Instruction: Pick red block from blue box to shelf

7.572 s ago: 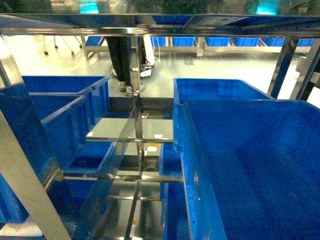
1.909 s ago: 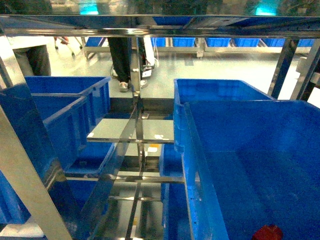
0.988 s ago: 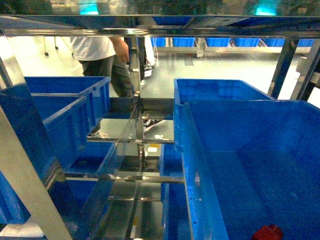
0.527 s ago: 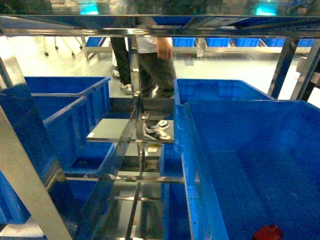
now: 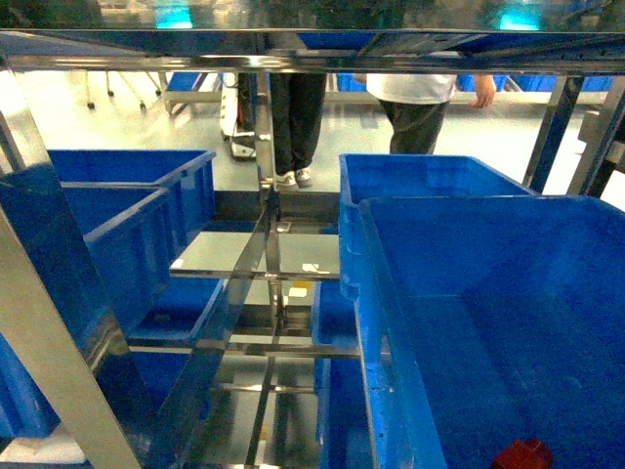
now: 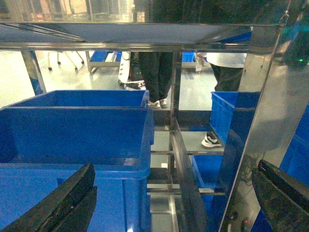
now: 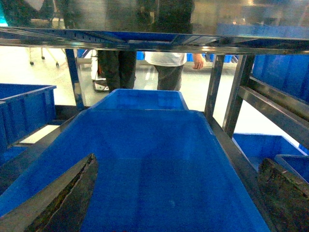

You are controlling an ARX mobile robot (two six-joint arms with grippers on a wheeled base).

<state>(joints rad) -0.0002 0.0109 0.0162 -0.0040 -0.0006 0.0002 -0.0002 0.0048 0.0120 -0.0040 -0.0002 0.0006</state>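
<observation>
The red block [image 5: 520, 456] lies on the floor of the large blue box [image 5: 469, 293], in its near left part, cut by the head view's lower edge. The box stands on the steel shelf [image 5: 269, 256]. Neither gripper shows in the head view. In the right wrist view my right gripper [image 7: 177, 160] is open above the inside of the blue box [image 7: 159, 159], with nothing between its fingers; no red block is visible there. My left gripper [image 6: 175, 169] is open and empty, facing a shelf upright [image 6: 260, 96] and a blue crate [image 6: 77, 130].
Dark blue crates [image 5: 107, 225] fill the left side of the rack, and another crate [image 5: 420, 176] stands behind the blue box. A steel rail [image 5: 293, 44] runs overhead. Two people [image 5: 298, 117] stand on the floor behind the rack.
The red block, absent in the oldest frame, has lain still in the box's near part since. People behind the rack have walked to the right.
</observation>
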